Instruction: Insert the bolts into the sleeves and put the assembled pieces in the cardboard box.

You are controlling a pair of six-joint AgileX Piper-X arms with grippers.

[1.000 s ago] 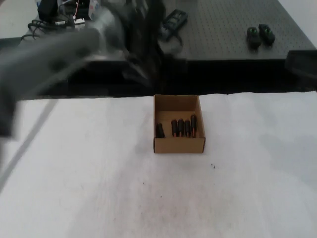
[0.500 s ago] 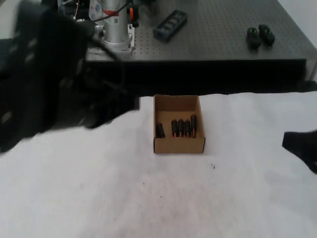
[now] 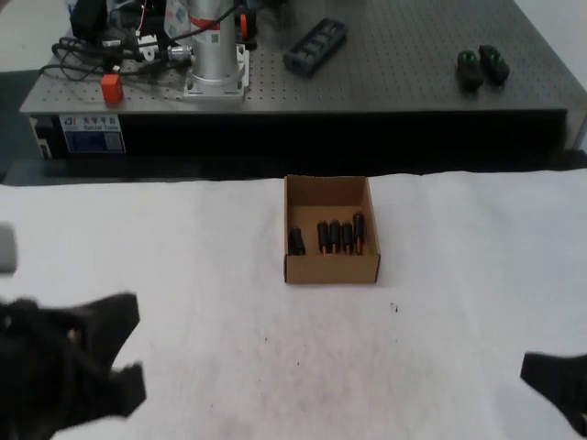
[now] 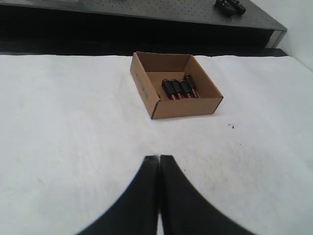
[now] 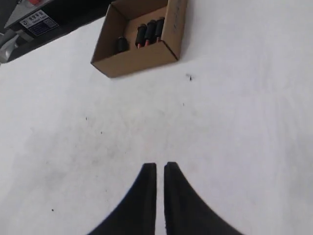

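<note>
The open cardboard box [image 3: 330,269] stands in the middle of the white cloth. Several black assembled pieces [image 3: 339,236] with reddish ends lie side by side inside it, one a little apart from the others. The left wrist view has the box [image 4: 186,107] and its pieces [image 4: 178,88] well ahead of my left gripper [image 4: 159,159], which is shut with nothing in it. My right gripper [image 5: 160,166] is also shut and holds nothing, far back from the box [image 5: 134,59]. In the high view the left arm [image 3: 69,376] is at the near left and the right arm [image 3: 559,390] at the near right corner.
Behind the cloth stands a black perforated bench [image 3: 413,55] with a metal post [image 3: 215,55], an orange block [image 3: 111,87], a black tray [image 3: 315,44] and two small black parts [image 3: 481,64]. White cloth [image 3: 275,348] lies bare around the box.
The left arm swept from the back left down to the near left corner. The right arm drew back to the near right corner. The box and its pieces stayed put.
</note>
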